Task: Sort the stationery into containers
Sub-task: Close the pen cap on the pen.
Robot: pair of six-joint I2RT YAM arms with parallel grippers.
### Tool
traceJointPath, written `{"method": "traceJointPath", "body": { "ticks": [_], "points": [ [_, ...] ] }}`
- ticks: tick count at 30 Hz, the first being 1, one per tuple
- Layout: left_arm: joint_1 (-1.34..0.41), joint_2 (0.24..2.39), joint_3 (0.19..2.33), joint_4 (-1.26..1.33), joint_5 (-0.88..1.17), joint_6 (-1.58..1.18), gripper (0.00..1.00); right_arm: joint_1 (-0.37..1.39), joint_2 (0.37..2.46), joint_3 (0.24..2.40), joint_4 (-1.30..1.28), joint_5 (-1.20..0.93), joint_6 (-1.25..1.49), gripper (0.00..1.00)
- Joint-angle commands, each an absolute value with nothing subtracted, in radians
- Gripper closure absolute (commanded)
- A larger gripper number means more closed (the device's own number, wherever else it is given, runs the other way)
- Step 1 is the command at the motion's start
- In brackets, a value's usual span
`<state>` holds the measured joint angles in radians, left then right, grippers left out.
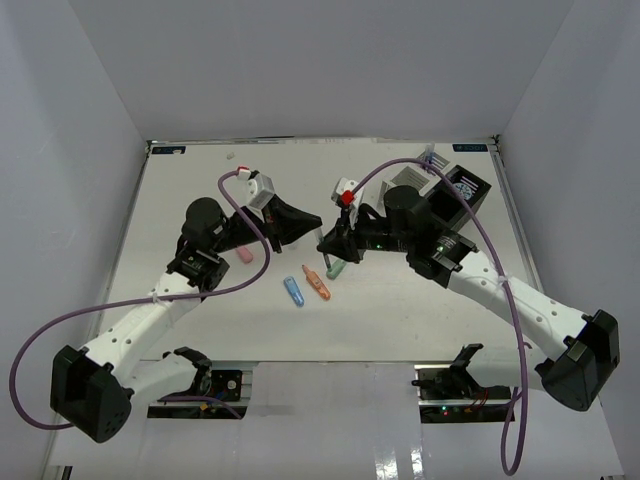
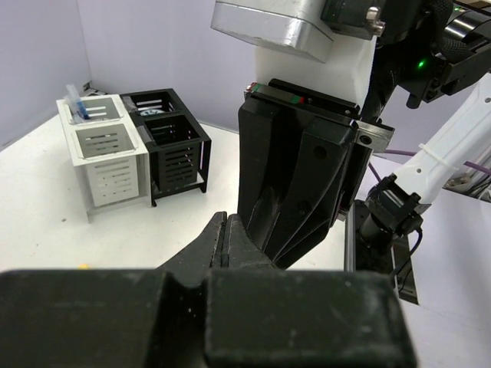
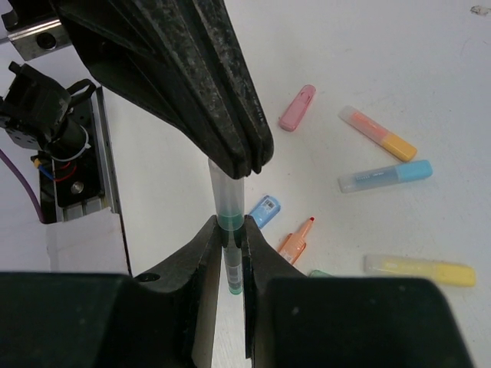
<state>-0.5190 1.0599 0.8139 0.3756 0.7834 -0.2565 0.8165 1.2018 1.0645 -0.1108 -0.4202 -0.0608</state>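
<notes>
Holding the green marker (image 3: 229,201) between both arms, I have it upright and, as far as I can tell, clear of the table (image 3: 430,54). The right pincer (image 3: 230,230) is clamped round its lower part. The left pincer (image 3: 247,159) reaches in from above with its jaws together on the upper end. In the left wrist view those tips sit hard against the right pincer's body and the marker itself is hidden. I judge this to be a hand-off or a cap being pressed on; I cannot tell which.

Just beyond the green marker, a short blue piece (image 3: 264,211) and an orange marker (image 3: 295,241) with a bare tip lie on the table. Further out lie a yellow marker (image 3: 420,269), a blue marker (image 3: 386,175), an orange-yellow marker (image 3: 377,133) and a pink marker (image 3: 297,106), each apart from the others. Farthest from the green marker, the white box (image 2: 107,157) and black box (image 2: 175,146) stand side by side.

Next, one pincer must let go before the other moves, or the marker gets wrenched. Then I carry it over a box compartment and lower it in end first.
</notes>
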Motion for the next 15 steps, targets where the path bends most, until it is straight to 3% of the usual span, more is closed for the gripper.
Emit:
{"method": "traceJointPath", "body": {
  "ticks": [1,15],
  "points": [
    [-0.545,1.092,0.801,0.244,0.833,-0.239,1.00,0.764,1.151,1.173,0.112,-0.425,-0.031,0.92],
    [-0.594,1.152,0.819,0.193,0.796,-0.212,1.00,0.718,1.150,1.178,0.196,-0.482,0.025,0.92]
  ]
}}
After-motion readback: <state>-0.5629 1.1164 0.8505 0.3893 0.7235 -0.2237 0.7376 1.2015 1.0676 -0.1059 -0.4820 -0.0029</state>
